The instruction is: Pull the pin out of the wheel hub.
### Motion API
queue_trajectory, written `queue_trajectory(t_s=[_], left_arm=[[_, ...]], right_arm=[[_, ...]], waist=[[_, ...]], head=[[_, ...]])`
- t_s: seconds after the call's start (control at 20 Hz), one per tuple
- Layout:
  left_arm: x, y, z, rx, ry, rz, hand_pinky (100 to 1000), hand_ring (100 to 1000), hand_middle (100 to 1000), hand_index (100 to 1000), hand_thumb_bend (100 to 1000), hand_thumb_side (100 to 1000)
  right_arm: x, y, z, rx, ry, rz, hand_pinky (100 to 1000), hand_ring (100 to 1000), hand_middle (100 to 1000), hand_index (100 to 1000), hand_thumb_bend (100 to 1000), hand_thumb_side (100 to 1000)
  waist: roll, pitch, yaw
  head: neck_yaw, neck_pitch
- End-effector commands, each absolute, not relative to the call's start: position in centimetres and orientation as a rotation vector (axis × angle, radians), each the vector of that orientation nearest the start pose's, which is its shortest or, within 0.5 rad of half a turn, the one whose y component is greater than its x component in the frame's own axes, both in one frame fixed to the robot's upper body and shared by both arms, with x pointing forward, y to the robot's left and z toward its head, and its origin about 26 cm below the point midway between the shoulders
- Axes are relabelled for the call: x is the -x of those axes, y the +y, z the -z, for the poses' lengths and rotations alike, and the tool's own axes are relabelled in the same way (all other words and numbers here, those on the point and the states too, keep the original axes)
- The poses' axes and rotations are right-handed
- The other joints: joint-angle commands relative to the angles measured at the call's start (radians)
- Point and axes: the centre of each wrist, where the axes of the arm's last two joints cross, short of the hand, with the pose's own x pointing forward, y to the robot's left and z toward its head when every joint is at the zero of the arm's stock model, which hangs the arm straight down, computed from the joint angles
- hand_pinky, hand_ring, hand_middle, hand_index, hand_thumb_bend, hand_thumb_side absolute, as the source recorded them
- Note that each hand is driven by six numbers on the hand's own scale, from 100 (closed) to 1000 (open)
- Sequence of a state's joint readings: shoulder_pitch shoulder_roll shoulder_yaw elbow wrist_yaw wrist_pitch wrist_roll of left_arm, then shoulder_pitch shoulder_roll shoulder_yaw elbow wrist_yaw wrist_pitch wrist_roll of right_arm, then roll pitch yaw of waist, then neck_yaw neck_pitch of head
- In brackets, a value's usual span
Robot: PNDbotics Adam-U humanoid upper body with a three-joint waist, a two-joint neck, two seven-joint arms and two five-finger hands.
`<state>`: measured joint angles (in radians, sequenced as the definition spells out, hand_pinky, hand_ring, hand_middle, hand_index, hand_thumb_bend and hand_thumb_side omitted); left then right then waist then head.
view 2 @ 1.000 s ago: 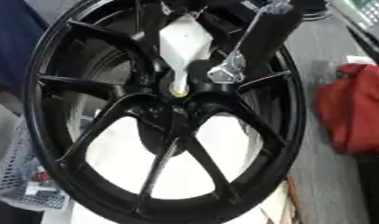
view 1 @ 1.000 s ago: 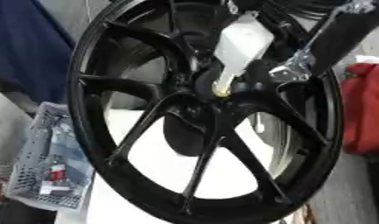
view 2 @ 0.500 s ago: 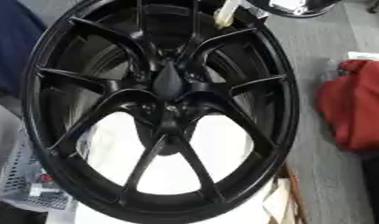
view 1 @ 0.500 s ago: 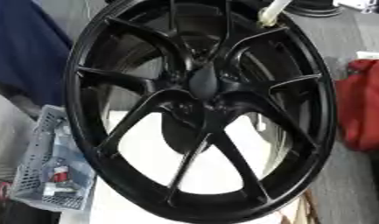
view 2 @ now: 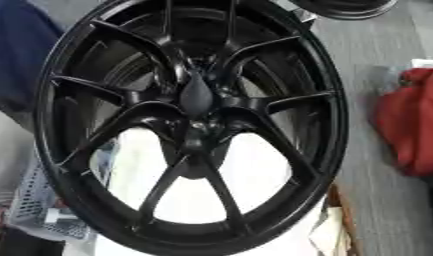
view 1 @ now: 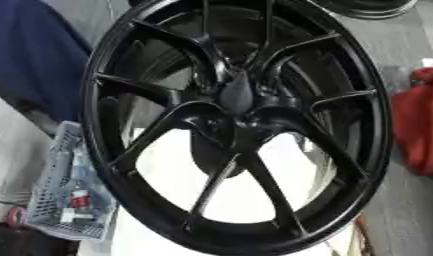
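Now hand and pin gone from wheel hub (view 1: 237,97).

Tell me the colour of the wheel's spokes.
Glossy black, like the rest of the wheel; clearest in the left eye view.

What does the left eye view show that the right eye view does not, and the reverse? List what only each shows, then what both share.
Only the left eye view: the grey basket nearly whole, with a small red item inside. Only the right eye view: a pale crumpled thing at the lower right, beside the rim. Both: the black wheel, its hub with no pin in sight, a red bag at the right, and no robot hand.
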<state>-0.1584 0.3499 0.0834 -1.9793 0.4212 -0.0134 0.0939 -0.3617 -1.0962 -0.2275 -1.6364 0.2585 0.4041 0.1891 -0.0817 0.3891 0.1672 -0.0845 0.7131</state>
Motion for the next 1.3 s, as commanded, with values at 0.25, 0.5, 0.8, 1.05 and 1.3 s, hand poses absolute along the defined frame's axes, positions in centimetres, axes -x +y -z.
queue_trajectory(t_s=[0.25, 0.5, 0.8, 1.05, 1.3], left_arm=[[-28.3, 30.1, -17.3, 0.088, -2.167, -0.04, 971, 513, 632, 801, 224, 944], [-28.2, 30.2, -17.2, 0.081, -2.171, -0.048, 971, 514, 633, 802, 225, 942], [-28.2, 30.1, -17.2, 0.083, -2.168, -0.052, 970, 515, 634, 801, 225, 943], [-28.3, 30.1, -17.2, 0.086, -2.167, -0.051, 970, 515, 633, 801, 226, 941], [-28.3, 30.0, -17.3, 0.094, -2.168, -0.05, 969, 515, 633, 800, 226, 939]], right_arm=[[-29.6, -48.6, -29.2, 1.356, -1.167, -0.435, 875, 879, 855, 889, 100, 100], [-29.5, -49.2, -27.0, 1.282, -1.133, -0.4, 950, 991, 999, 977, 100, 227], [-29.4, -48.7, -26.8, 1.306, -1.172, -0.386, 929, 968, 981, 973, 100, 219], [-29.3, -47.2, -27.7, 1.359, -1.224, -0.4, 907, 935, 932, 952, 100, 142], [-28.5, -42.4, -29.7, 1.404, -1.471, -0.386, 824, 750, 761, 885, 100, 334]], waist=[[0.011, -0.018, -0.002], [0.014, -0.017, -0.002], [0.013, -0.02, -0.006], [0.011, -0.022, -0.009], [0.009, -0.023, -0.007]], head=[[0.013, -0.009], [0.011, -0.007], [0.011, -0.007], [0.009, -0.009], [0.008, -0.018]])
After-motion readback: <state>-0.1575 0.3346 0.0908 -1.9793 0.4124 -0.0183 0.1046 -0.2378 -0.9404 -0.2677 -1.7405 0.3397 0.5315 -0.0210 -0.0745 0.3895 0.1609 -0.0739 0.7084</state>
